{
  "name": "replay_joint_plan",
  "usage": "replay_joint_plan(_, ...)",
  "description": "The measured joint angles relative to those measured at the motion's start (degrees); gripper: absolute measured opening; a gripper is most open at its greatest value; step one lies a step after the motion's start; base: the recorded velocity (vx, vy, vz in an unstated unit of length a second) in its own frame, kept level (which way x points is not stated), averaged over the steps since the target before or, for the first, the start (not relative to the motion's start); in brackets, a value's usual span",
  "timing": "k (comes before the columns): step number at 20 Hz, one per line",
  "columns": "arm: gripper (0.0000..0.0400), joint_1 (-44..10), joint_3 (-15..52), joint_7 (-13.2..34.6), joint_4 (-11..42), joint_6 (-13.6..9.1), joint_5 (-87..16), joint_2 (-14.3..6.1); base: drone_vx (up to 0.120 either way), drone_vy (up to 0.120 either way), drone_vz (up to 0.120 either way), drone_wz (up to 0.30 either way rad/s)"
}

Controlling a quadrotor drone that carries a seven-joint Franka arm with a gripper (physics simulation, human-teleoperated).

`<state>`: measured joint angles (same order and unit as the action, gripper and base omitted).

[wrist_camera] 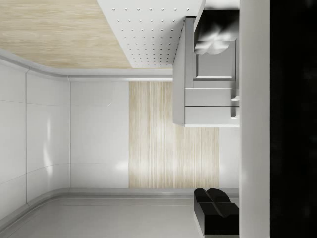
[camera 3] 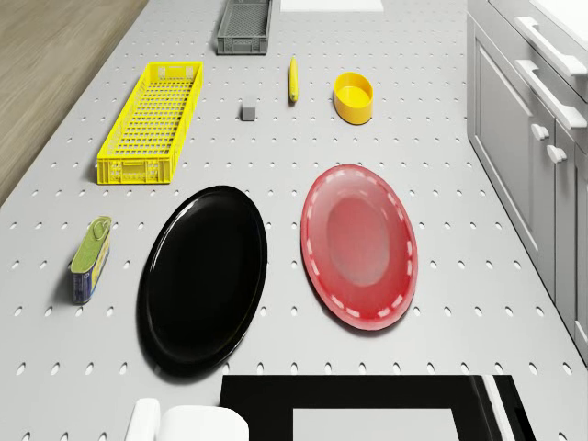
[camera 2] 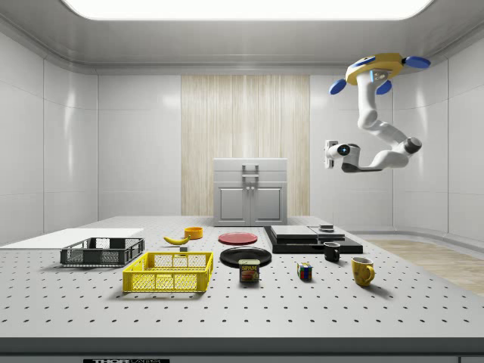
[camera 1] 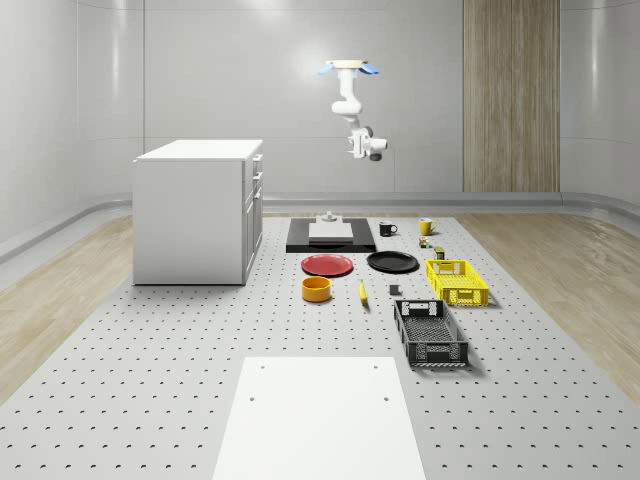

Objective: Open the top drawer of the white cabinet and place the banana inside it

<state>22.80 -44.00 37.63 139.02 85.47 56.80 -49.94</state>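
Banana (camera 1: 363,292) lies mid-table beside the orange bowl (camera 1: 316,289); drone (camera 1: 349,68) hovers high, facing the shut cabinet (camera 1: 196,212), claw (camera 2: 330,153) state unclear.

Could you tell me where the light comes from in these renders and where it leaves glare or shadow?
Side view: a bright ceiling panel lights the room, with soft shadows under the mug. Whole-scene view: pale sheen streaks the back wall. Drone view: the black plate shows a faint rim highlight.

A yellow banana (camera 1: 363,292) lies near the white cabinet (camera 1: 197,210), red plate (camera 1: 327,265), and what looks like a black plate (camera 1: 392,262).
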Motion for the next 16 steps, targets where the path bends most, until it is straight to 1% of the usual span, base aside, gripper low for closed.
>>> replay_joint_plan(1,0.0400,0.35,-0.17,0.15,0.04,0.28,-0.17,-0.27,0.120,-0.120,0.000,0.000)
replay_joint_plan(3,0.0400,1.03,-0.50,0.45,0.13,0.84,-0.53,-0.80,0.120,0.000,0.000,0.000)
replay_joint_plan(4,0.0400,1.36,-0.66,0.60,0.16,1.12,-0.71,-1.07,0.120,-0.080,0.000,0.000)
replay_joint_plan(16,0.0400,4.99,-2.30,2.40,0.58,4.23,-2.89,-4.13,0.120,-0.120,0.000,0.000)
